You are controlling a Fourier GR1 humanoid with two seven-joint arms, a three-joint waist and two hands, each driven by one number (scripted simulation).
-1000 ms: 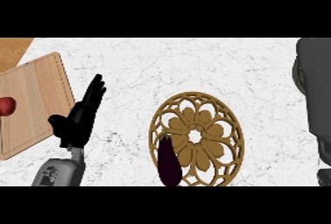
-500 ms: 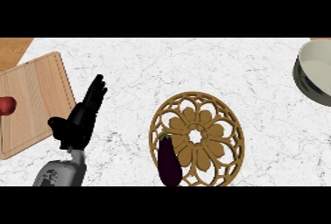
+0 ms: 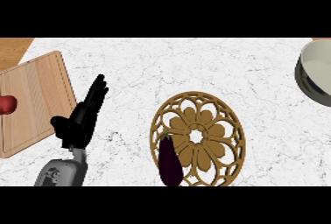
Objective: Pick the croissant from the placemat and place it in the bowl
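In the head view, the left hand (image 3: 81,120) rests low at the left of the white counter (image 3: 194,70), fingers straight and pointing up, holding nothing; the right hand does not show; a round wooden placemat (image 3: 205,131) with a flower pattern lies near the middle; a dark purple eggplant (image 3: 169,161) lies on its lower left edge, and no croissant can be seen; the bowl (image 3: 315,72) sits at the right edge, partly cut off; a wooden cutting board (image 3: 32,100) lies at the left, with a red thing (image 3: 6,105) on it.
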